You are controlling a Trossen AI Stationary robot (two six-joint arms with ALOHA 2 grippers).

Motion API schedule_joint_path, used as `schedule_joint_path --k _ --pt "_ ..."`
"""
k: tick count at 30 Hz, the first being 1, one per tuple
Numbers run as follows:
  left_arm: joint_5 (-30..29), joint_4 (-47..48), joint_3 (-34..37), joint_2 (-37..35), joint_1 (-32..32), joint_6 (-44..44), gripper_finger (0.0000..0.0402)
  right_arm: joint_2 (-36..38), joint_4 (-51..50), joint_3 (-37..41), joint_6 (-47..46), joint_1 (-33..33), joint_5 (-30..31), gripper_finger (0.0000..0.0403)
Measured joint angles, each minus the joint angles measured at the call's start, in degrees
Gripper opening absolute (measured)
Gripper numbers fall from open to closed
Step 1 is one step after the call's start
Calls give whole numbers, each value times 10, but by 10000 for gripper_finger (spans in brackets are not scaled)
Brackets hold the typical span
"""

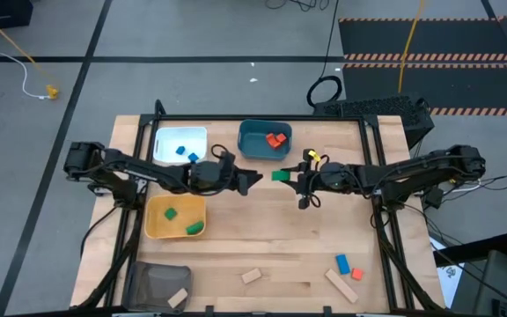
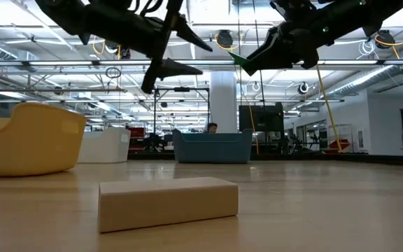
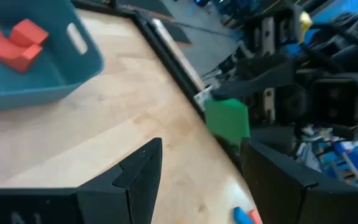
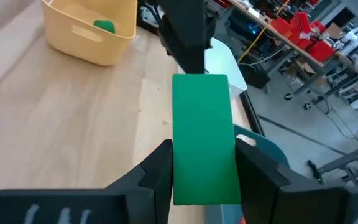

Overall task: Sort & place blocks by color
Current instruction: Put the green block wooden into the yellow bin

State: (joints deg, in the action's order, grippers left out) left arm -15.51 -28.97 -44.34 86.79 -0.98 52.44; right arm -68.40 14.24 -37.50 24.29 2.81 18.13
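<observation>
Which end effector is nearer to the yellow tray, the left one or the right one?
The left. The left end effector hangs open just beyond the yellow tray, toward the table's middle. The right end effector, shut on the green block, is farther, across the centre.

Right gripper (image 1: 287,176) holds block (image 1: 280,175) above table (image 1: 262,238) centre, facing left gripper (image 1: 252,180); three trays behind/left, loose blocks (image 1: 341,273) front-right.
</observation>
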Motion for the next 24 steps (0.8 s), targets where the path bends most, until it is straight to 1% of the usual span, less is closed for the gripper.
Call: schedule_joint_path --k 2,4,6,11,15,17,20,24 --pt "0 -27 -1 12 0 1 216 0 0 0 0 3 0 121" --pt "0 -29 0 19 -1 6 216 0 0 0 3 4 -2 121" --pt "0 -52 0 30 -2 10 216 -4 2 0 4 4 -2 121" --pt "5 -102 -2 59 -7 17 216 -39 10 0 30 6 -16 121" --pt "5 -104 -2 59 -10 17 216 -75 24 0 35 7 -17 121" --pt "5 -103 -2 59 -10 16 216 -87 38 0 36 7 -7 121" --pt "5 -94 -2 59 -10 21 216 -92 58 0 47 7 13 121" --pt "5 -67 -2 60 -10 28 216 -91 86 0 52 7 13 121"
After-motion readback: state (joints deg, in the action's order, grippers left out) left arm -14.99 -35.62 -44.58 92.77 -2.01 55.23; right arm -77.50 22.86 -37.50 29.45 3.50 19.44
